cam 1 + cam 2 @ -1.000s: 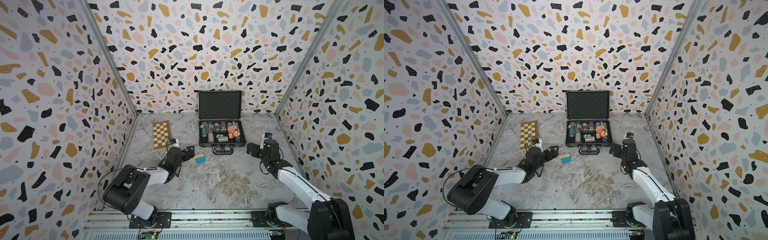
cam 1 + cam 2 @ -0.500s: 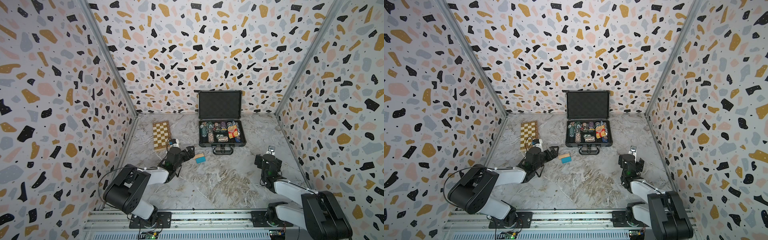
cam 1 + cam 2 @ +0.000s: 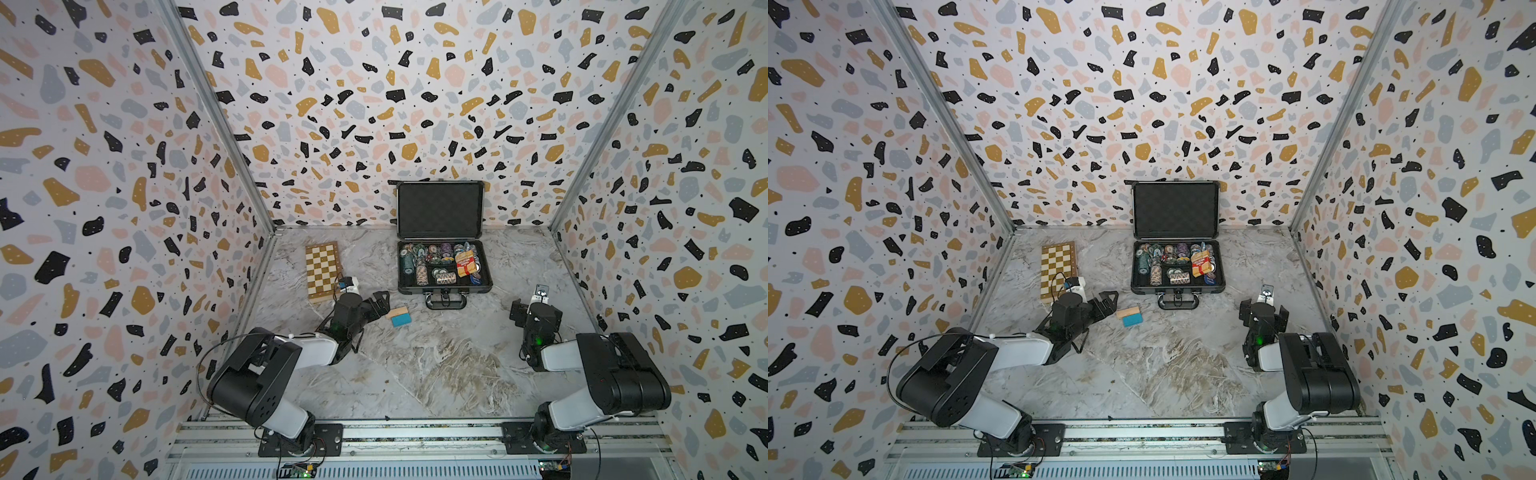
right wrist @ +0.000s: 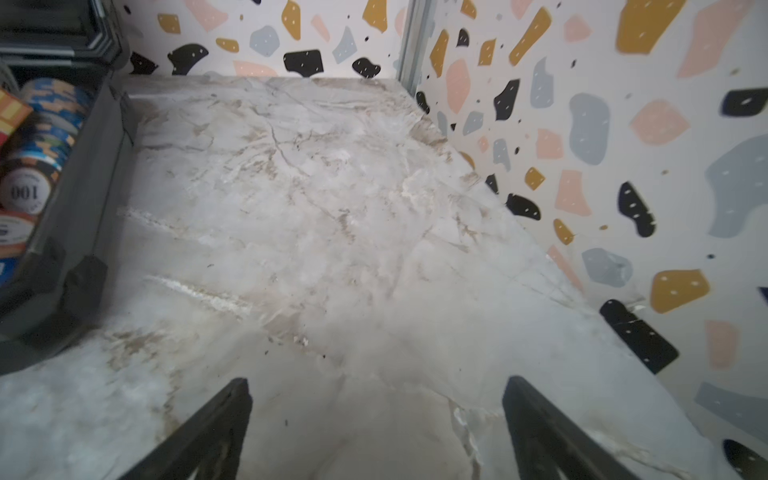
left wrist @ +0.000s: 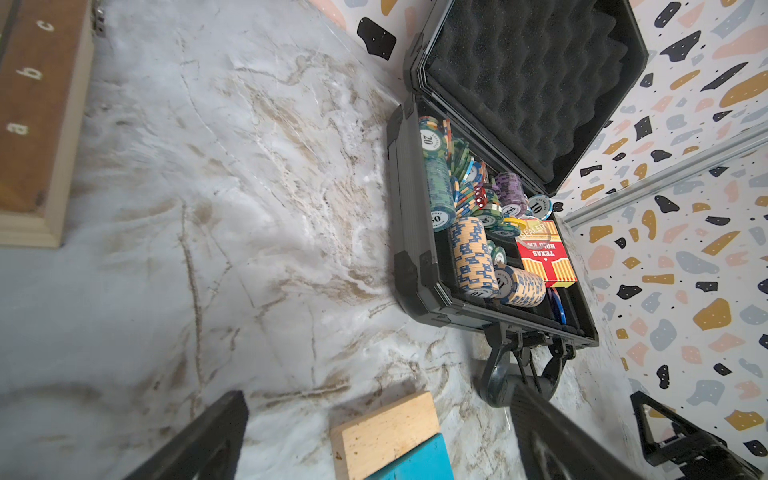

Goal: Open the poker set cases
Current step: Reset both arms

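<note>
Standing open at the back of the table [image 3: 415, 365], the dark grey case [image 3: 444, 288] holds its foam-lined lid [image 3: 439, 211] upright near the rear wall.
Colourful chips [image 3: 432, 259] fill the base. The left gripper [image 5: 378, 395] and right gripper [image 4: 376, 384] are spread wide and empty, well apart, with something tan and blue on the tabletop between them; a chessboard [image 3: 322, 270] lies left of the case.

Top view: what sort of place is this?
Probably a lab test booth, not a home: terrazzo-print wall panels on aluminium posts, left arm and right arm bolted to a front rail, and staged props like the open poker set case on a marble-print tabletop.
</note>
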Motion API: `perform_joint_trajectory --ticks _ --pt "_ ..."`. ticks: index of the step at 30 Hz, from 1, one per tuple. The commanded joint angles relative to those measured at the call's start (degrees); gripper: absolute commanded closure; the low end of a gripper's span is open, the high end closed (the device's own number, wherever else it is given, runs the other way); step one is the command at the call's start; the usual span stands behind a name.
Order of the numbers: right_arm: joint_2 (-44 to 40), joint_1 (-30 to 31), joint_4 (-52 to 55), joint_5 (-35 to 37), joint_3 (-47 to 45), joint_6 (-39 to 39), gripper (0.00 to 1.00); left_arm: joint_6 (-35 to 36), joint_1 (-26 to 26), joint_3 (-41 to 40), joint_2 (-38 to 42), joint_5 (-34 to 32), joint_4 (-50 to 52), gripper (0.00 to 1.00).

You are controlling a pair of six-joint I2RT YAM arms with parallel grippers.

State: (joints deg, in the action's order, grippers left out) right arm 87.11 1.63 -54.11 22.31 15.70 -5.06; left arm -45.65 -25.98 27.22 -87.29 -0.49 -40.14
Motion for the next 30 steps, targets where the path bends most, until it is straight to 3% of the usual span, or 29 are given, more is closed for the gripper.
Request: perform_joint_trajectory --ticks 1,2,4,7,15,19,25,30 --pt "1.08 -1.37 -8.78 -5.43 -0.39 0.24 0.00 0.81 0.03 1.32 0.32 -0.45 -0.58 0.01" --pt "-2.49 -1.37 -0.90 -5.22 0.62 -0.98 0.00 0.91 -0.02 1.44 0.35 -0.46 -0.31 0.01" --pt "0.52 -1.39 -4.28 -5.08 0.97 -0.07 0.00 1.05 0.04 1.85 0.37 -0.23 0.40 0.01" --pt "-1.13 -1.03 6.91 -14.79 5.63 3.52 0.00 2.01 0.05 2.21 0.32 0.62 0.73 0.01" --pt "-0.20 -1.19 2.67 -16.40 4.09 3.92 0.00 11.44 0.03 3.13 3.30 2.78 3.27 0.01" --pt "-0.44 -1.19 3.37 -16.42 4.24 3.84 0.00 20.90 0.05 3.36 6.72 -3.20 6.34 0.01" --pt "-0.32 -1.19 3.19 -16.41 4.22 3.92 0.00 32.72 0.20 2.78 19.20 -12.68 13.27 0.01" --pt "-0.27 -1.19 3.09 -16.42 4.25 3.92 0.00 47.77 0.18 -1.30 25.01 -15.61 12.43 0.01"
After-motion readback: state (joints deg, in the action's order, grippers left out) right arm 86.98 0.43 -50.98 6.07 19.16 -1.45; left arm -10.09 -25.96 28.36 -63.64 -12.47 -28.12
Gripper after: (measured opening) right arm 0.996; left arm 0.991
